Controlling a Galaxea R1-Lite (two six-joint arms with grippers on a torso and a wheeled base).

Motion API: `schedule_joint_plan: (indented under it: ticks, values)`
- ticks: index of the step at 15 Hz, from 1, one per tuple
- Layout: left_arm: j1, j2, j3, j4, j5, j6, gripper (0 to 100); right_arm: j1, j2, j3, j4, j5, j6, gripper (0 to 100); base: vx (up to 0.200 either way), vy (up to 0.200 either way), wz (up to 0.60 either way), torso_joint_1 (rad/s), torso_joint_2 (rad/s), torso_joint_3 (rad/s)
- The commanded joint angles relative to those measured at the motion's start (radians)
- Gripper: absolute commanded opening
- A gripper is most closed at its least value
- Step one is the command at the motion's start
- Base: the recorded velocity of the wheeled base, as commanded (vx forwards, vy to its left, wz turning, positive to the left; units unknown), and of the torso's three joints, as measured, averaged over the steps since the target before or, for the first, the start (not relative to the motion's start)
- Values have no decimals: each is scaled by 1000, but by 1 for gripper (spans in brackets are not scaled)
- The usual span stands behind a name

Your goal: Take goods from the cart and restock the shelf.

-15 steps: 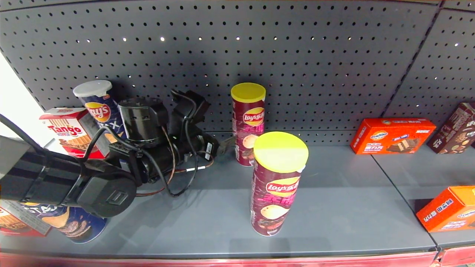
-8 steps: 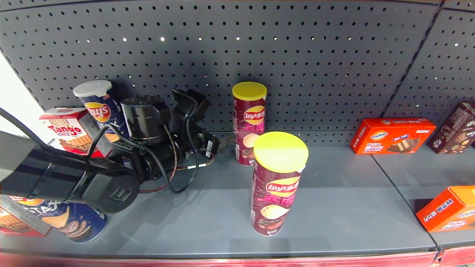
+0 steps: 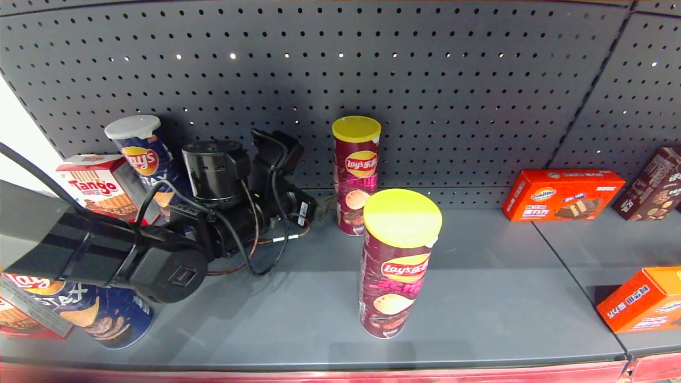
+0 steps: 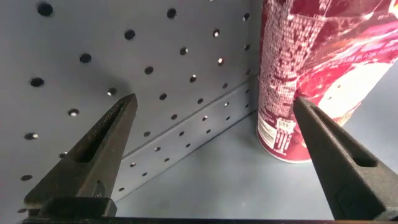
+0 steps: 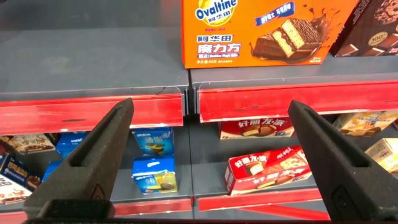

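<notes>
my left gripper [image 4: 212, 102] is spread wide with nothing between its fingers. it sits low at the back of the shelf [image 3: 505, 298], close to the seam where the shelf meets the pegboard wall [image 3: 425, 80]. the rear can [image 3: 355, 175] stands upright just beside it, near the wall. in the wrist view one fingertip lies across the can's lower side, and i cannot tell whether it touches.

the front can [image 3: 396, 266] stands upright nearer the red front lip [image 3: 372, 372], apart from the rear can and a little to its right.

on my left the room is tight. a blue can [image 3: 143, 154] stands by the wall with a wafer box [image 3: 98, 186] beside it, and a second blue can [image 3: 101, 314] sits at the front corner under my left arm. to the right of both red cans a broad bare stretch of shelf runs to the far orange box [image 3: 561, 194] at the wall. a brown box [image 3: 657, 186] and a near orange box [image 3: 641, 300] sit past the shelf joint.

my right gripper [image 5: 210, 106] is also wide open and holds nothing. it faces the red shelf strips [image 5: 93, 109], with a big orange box [image 5: 261, 31] sitting just behind them.
</notes>
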Motion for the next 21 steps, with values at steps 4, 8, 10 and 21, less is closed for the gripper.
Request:
schedule_joint_plan:
  ticks: [4, 8, 10, 21]
  values:
    - [7, -38, 75, -5, 27, 3, 100, 1, 2, 0, 0, 0, 0, 100, 0, 0, 0, 0, 0, 0]
    - [2, -25, 61, -6, 40, 6, 100, 1, 2, 0, 0, 0, 0, 100, 0, 0, 0, 0, 0, 0]
    - [0, 7, 37, -3, 86, 17, 100, 1, 2, 0, 0, 0, 0, 100, 0, 0, 0, 0, 0, 0]
    - [-27, 65, -26, 0, 93, 15, 100, 1, 2, 0, 0, 0, 0, 100, 0, 0, 0, 0, 0, 0]
